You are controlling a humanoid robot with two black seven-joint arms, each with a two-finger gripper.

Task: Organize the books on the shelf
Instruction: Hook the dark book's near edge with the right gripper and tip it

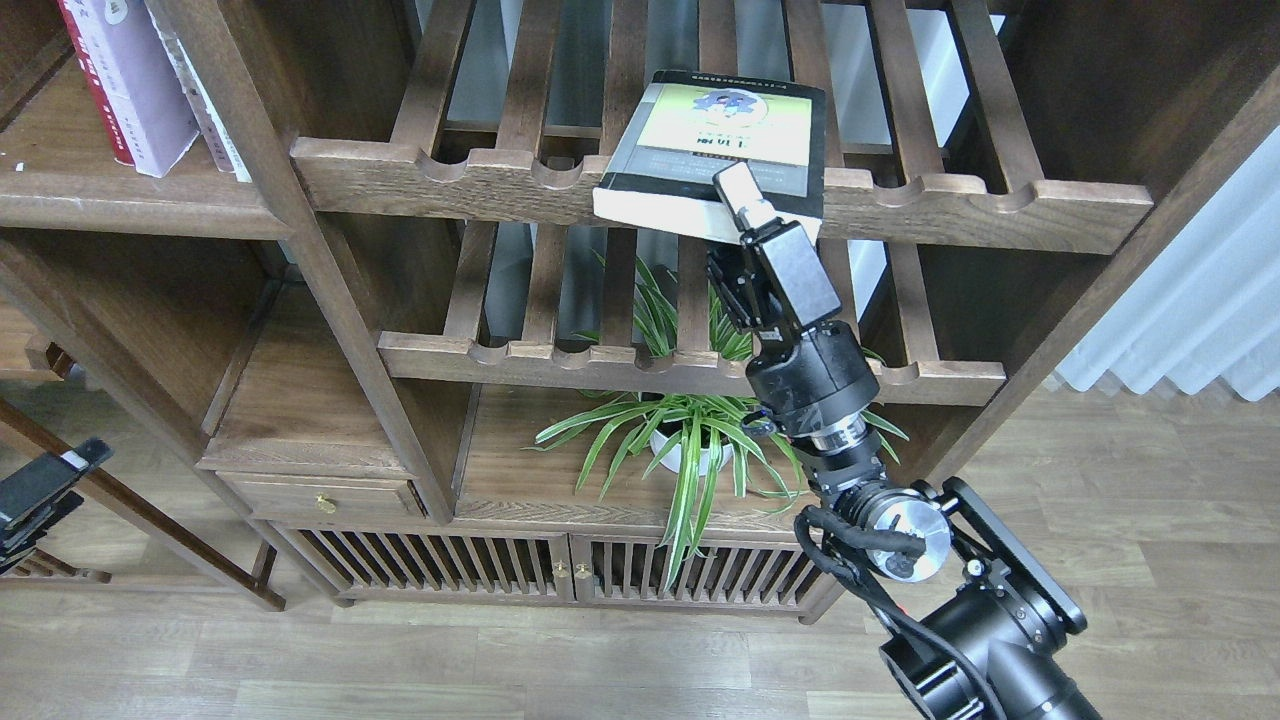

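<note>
With two books (140, 90) upright on the shelf (120, 200) at upper left, the task looks partly done: the right claw (745, 215) has a finger on the yellow-green book (725, 140) lying on the slatted rack (720, 195), well apart from the shelf.

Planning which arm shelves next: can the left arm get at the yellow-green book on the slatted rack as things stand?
Probably not. The left gripper sits low at the far left, with the shelf's upright post between it and the yellow-green book. The right gripper already has a finger on the book's cover.
</note>
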